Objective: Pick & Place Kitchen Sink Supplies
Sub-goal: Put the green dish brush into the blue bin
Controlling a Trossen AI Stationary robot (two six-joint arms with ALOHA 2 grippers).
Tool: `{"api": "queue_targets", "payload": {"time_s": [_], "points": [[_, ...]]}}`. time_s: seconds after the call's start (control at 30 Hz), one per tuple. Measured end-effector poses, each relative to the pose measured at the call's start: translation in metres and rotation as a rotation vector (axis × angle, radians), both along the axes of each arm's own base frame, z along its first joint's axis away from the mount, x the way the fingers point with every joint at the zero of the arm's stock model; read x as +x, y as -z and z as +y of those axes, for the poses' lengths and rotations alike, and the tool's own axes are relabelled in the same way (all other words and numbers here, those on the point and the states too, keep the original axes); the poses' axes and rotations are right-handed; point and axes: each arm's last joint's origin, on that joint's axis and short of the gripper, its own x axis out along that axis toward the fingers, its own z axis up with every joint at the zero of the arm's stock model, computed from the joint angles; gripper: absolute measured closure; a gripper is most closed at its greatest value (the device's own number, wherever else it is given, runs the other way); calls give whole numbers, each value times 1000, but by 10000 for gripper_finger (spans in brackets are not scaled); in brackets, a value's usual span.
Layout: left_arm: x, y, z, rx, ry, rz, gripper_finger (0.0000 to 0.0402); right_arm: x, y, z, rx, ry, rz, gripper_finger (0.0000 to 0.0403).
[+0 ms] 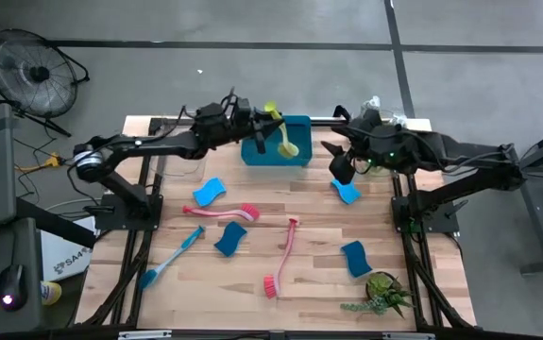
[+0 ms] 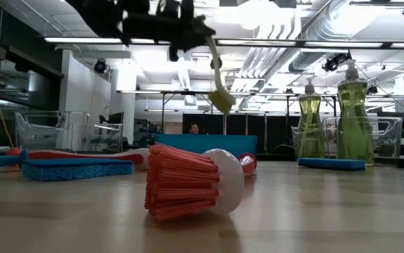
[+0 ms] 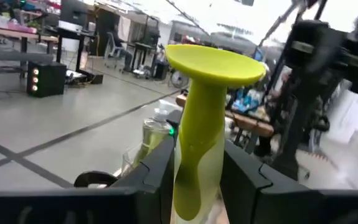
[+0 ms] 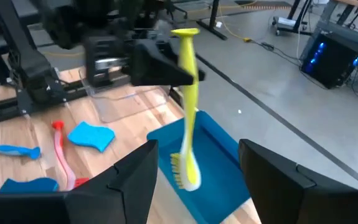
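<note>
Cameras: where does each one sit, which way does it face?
High: overhead, straight down; both arms, blue tray.
Low: table height, level across; pink-red brush close, left arm overhead.
Left wrist: past its fingers, left gripper clamps the yellow-green brush.
Right wrist: past the open right gripper toward tray.
Shared: that brush shows in all four.
</note>
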Motion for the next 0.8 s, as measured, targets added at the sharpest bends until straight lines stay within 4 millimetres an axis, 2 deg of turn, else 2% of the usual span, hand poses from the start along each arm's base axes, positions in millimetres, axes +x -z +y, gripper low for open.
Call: {"api": "queue_targets", "payload": {"time_s": [0.13, 0.23, 0.47, 0.8], "points": [[5, 9, 16, -32, -24, -97, 310, 1, 4, 0, 12, -6, 13, 186], [6, 19, 27, -68, -72, -83, 310, 0, 7, 0, 31, 0, 31, 187], [11, 35, 36, -144, -200, -82, 310, -3, 11, 0, 53, 14, 70, 186], [23, 74, 47, -391, -329, -90, 309, -4, 14, 0, 68, 23, 89, 187]]}}
